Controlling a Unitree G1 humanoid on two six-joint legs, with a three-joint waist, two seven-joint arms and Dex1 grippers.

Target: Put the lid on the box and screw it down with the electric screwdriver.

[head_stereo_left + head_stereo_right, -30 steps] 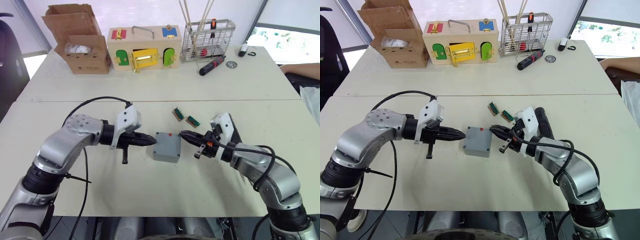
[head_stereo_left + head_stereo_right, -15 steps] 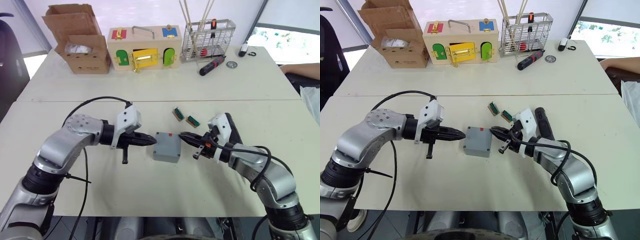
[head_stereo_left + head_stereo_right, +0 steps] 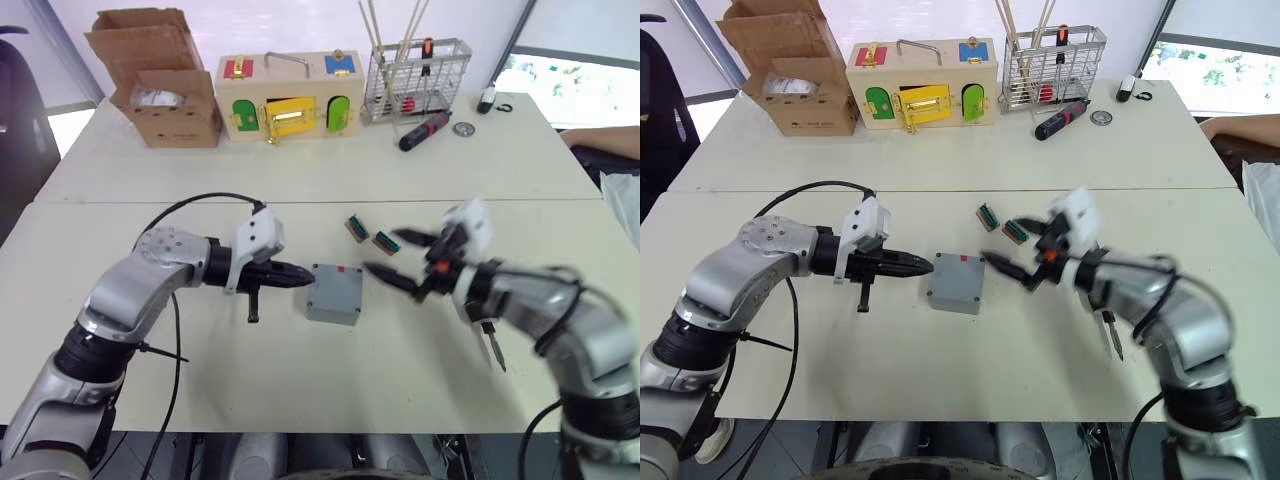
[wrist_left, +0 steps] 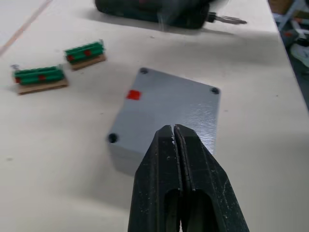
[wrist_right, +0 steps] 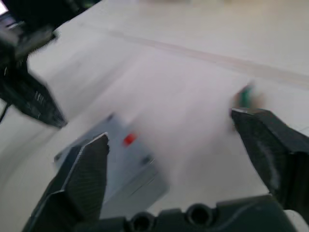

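One grey box, lidded, between two grippers on the pale worktop (image 3: 300,390)

The box (image 3: 334,293) is a square of smooth matte grey plastic; the flat lid (image 4: 170,107) sits on it, with three dark corner holes showing and one red mark. The left gripper (image 3: 305,281), jaws pressed together, points at the box's left edge. The right gripper (image 3: 400,258) hangs just right of it, jaws spread wide. Two ribbed green connector blocks (image 3: 372,234) lie behind.

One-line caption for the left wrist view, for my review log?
Shut left tool poised over the closed square grey box, two small green terminal blocks and the dark cylindrical electric screwdriver beyond.
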